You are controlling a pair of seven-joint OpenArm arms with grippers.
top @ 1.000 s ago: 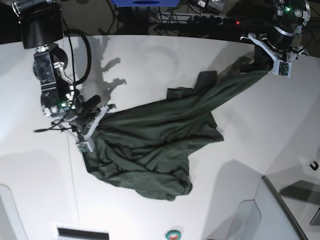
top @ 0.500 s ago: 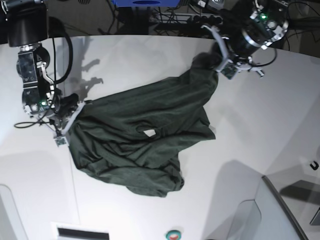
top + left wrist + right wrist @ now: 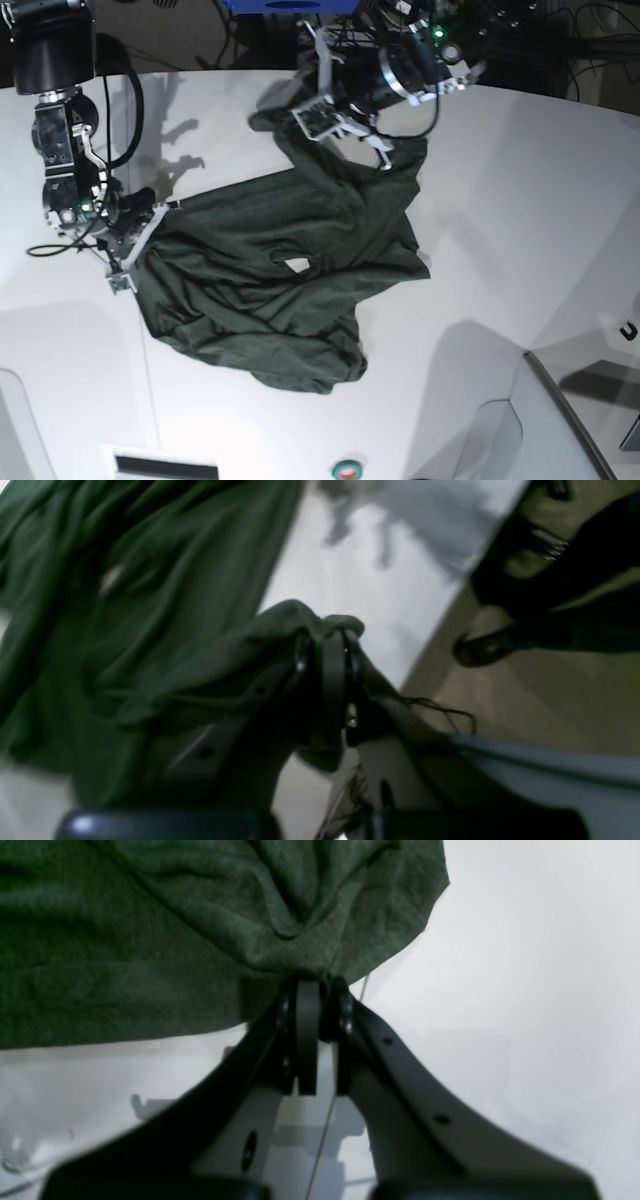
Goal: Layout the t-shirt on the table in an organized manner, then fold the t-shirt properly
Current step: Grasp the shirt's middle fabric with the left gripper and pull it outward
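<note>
So the dark green thin-fabric t-shirt [image 3: 280,275] is lying rumpled across the middle of the big smooth white tabletop [image 3: 520,230]. The left end effector [image 3: 312,112] is pinching a bunched corner of it up near the curved far edge. The right end effector [image 3: 140,232] is clamped tight on the opposite edge, low by the tabletop surface.
</note>
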